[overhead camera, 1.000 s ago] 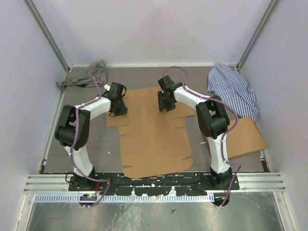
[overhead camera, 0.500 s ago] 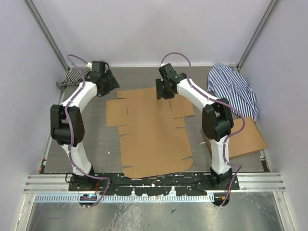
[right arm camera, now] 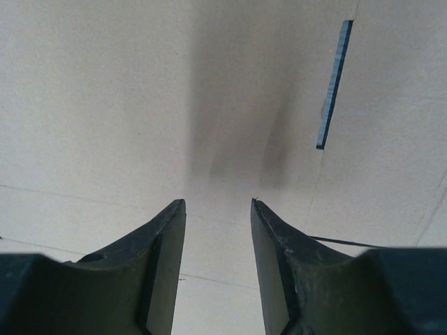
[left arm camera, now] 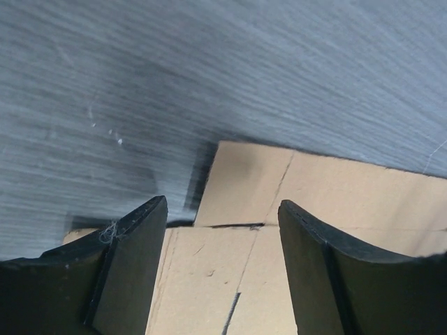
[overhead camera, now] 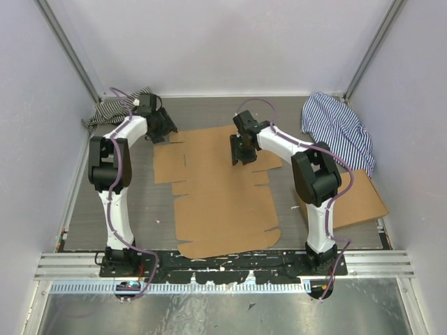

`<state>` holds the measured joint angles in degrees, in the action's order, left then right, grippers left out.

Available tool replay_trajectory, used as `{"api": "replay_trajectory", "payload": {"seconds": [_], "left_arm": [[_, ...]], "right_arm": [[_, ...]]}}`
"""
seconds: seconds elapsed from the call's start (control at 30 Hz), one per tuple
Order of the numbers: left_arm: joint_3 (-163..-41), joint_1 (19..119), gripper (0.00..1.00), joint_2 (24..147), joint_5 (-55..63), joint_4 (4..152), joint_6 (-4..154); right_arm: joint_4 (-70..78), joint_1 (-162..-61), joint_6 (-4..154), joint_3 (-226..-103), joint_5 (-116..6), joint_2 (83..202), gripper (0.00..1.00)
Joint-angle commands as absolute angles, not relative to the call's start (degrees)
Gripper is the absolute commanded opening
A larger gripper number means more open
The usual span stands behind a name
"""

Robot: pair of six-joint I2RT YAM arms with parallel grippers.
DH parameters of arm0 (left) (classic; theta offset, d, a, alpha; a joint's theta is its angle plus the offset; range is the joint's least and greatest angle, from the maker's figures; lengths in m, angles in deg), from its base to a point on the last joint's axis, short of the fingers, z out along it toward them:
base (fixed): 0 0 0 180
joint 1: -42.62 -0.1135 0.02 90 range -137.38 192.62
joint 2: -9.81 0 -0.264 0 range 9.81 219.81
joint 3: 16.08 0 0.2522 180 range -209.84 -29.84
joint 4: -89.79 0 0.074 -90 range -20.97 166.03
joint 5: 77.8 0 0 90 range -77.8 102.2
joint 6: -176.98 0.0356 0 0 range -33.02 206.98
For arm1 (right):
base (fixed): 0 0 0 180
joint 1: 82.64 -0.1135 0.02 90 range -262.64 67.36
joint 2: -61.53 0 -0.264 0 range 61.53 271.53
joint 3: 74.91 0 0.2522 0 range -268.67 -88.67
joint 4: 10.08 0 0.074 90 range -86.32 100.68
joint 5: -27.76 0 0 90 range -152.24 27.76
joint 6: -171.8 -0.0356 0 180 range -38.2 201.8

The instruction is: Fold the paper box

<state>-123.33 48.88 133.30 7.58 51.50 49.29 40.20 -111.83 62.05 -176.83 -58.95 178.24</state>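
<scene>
Brown cardboard paper box (overhead camera: 223,202) unfolded flat, long axis running near to far

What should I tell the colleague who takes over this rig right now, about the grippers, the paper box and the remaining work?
Left gripper: jaws open, empty, at the far left corner of the paper box.
Right gripper: jaws open, empty, above the box's far panel, beside a slit.
Box: lies flat, fully unfolded.
Done: no fold visible.
To do: every flap and tab to fold.
</scene>
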Motion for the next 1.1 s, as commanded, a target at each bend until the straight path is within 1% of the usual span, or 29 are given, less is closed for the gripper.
{"api": "replay_trajectory", "payload": {"seconds": [0.0,0.2,0.37,0.47,0.6,0.77,1.07], "left_arm": [[-127.72,48.61,0.71,135.14,7.8,51.57,50.91],[-130.19,48.59,0.68,137.42,8.25,50.61,53.43],[-130.79,48.59,0.6,138.93,9.0,50.13,55.16],[-130.72,48.59,0.59,139.47,9.19,50.12,56.07],[-129.73,48.65,0.58,138.79,8.08,51.39,55.94],[-128.51,49.15,0.54,137.63,4.91,52.82,55.15],[-128.02,51.42,0.45,136.11,3.7,53.07,54.55]], "right_arm": [[36.88,-112.21,61.85,-176.1,-57.61,174.35,0.48],[35.52,-112.4,62.02,-173.96,-56.52,175.17,0.47],[34.69,-112.52,62.19,-173.07,-55.62,175.42,0.47],[34.5,-112.52,62.45,-172.72,-55.22,175.44,0.47],[34.37,-112.52,62.57,-172.69,-55.12,175.47,0.47],[33.97,-112.54,62.3,-172.42,-54.8,175.85,0.47],[33.69,-112.58,61.98,-172.3,-54.61,176.02,0.46]]}}
